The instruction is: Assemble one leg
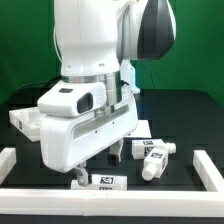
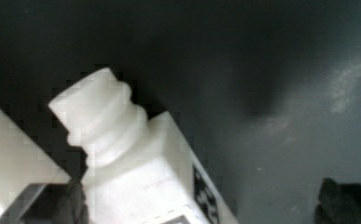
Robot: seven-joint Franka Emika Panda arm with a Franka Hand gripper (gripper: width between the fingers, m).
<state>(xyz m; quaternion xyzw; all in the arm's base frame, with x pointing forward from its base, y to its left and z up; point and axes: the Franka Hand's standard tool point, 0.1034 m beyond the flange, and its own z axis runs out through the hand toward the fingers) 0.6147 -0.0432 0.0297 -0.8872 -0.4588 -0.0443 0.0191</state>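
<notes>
My pincer [image 2: 191,205] hangs spread wide and empty over a white leg [image 2: 132,150] lying on the black table [image 2: 283,90], the leg's long axis running between my fingers [image 2: 35,205] (contact unclear).

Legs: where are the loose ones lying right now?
In the exterior view, two legs lie on the black table at lower right, one just right of the robot's white housing, the other right below it.
</notes>
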